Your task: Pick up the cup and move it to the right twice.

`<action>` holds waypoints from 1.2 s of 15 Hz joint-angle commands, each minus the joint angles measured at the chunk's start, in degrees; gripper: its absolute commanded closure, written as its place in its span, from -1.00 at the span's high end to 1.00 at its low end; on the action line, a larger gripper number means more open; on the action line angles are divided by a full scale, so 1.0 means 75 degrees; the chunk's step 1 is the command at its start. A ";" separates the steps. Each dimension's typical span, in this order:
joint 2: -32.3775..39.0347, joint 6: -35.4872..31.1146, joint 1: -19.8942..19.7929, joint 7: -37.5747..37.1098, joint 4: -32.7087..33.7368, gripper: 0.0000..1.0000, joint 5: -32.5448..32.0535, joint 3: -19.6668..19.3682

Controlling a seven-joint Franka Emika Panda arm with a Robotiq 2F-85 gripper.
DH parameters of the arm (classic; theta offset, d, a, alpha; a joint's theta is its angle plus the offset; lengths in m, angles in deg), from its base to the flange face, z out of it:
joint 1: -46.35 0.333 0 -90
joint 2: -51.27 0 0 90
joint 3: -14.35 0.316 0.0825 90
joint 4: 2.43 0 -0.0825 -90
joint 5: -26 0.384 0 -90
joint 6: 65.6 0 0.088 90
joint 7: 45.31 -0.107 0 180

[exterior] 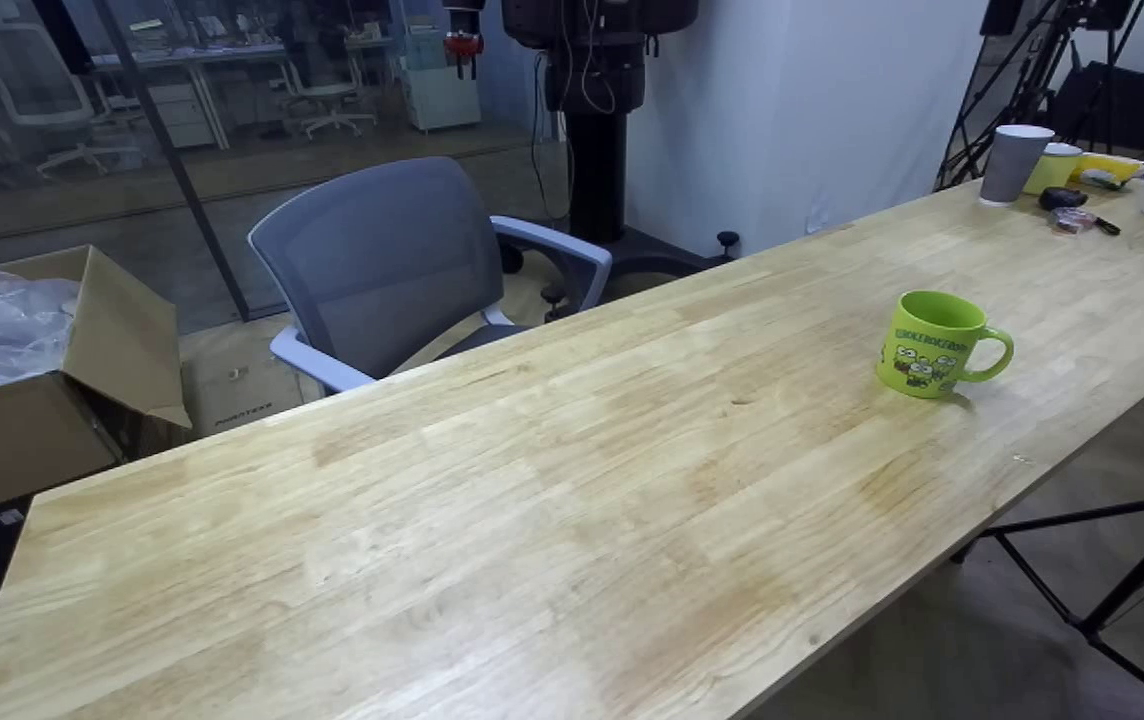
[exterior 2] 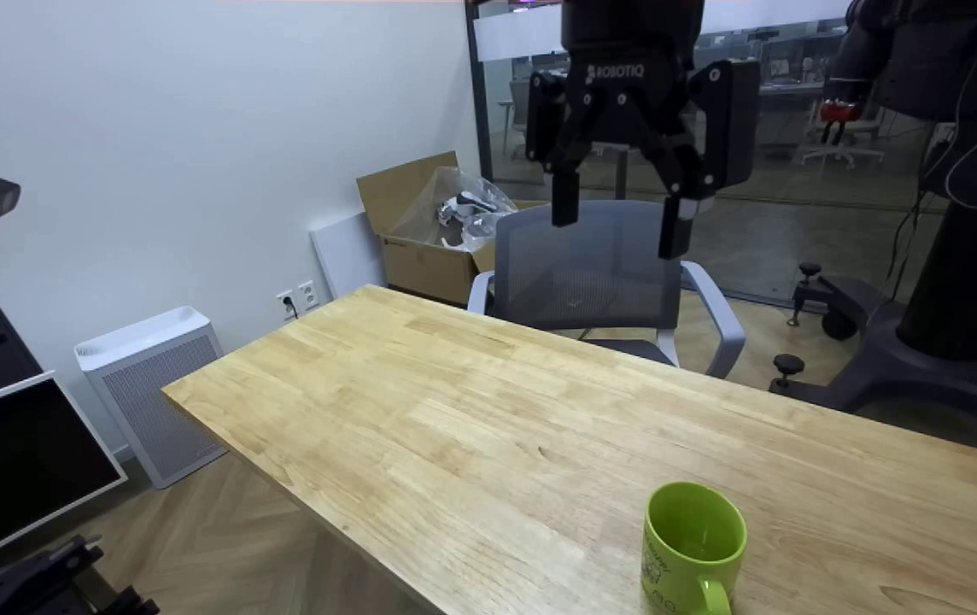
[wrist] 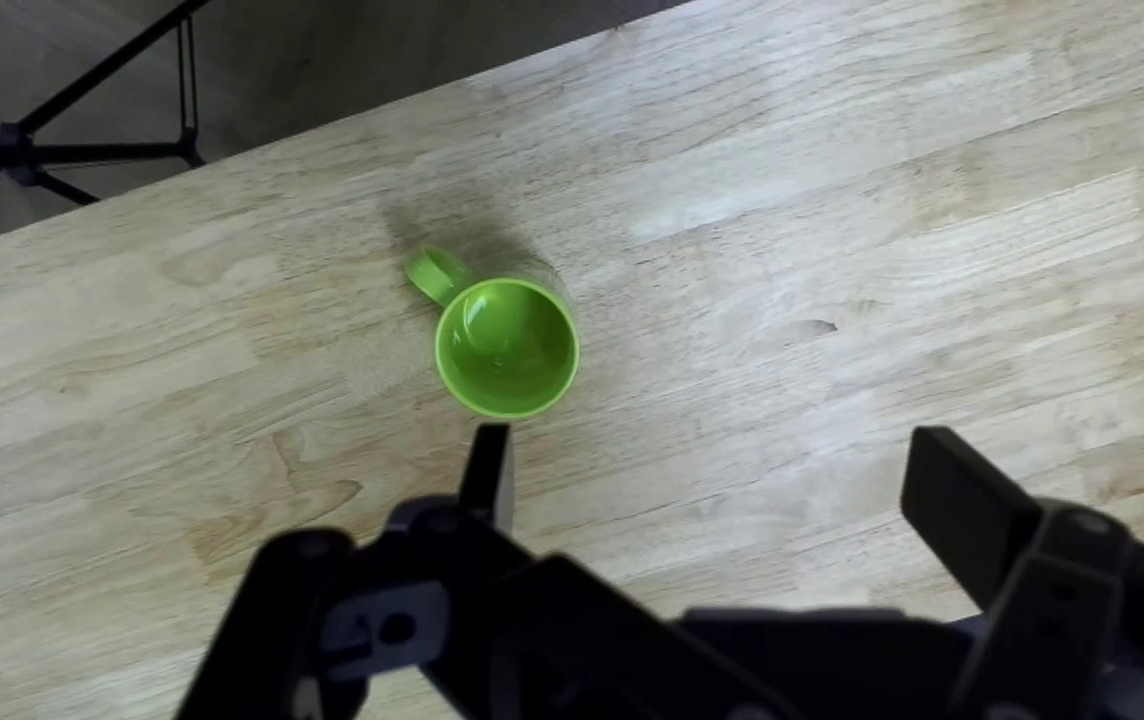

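Cup (exterior: 932,345) upright on table (exterior: 432,550), gripper (exterior 2: 620,228) spread above

An exterior view shows the cup's cartoon print (exterior: 920,367); the wrist view, its inside (wrist: 507,350) and the parted fingers (wrist: 967,505). How high they hang is hard to judge.

In an exterior view, a cartoon-printed green mug (exterior: 932,350) stands upright on the wooden counter (exterior: 532,500), its handle (exterior: 1006,350) toward the view's right, well apart from a grey cup (exterior: 1015,168), while a chair (exterior: 382,265) stands beside the counter's long edge near an open box (exterior: 132,345) holding clear plastic (exterior: 27,322).
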 commanded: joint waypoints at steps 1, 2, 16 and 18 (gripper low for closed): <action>0.0218 -0.0136 -0.0009 -0.0009 -0.0055 1.00 -0.0060 -0.0046; 0.0305 -0.0175 -0.0023 -0.0009 -0.0088 1.00 -0.0090 -0.0057; 0.1451 -0.1674 -0.0200 0.0131 -0.0714 1.00 -0.0524 -0.0252; 0.1583 -0.2033 -0.0224 0.0225 -0.0797 1.00 -0.0450 -0.0255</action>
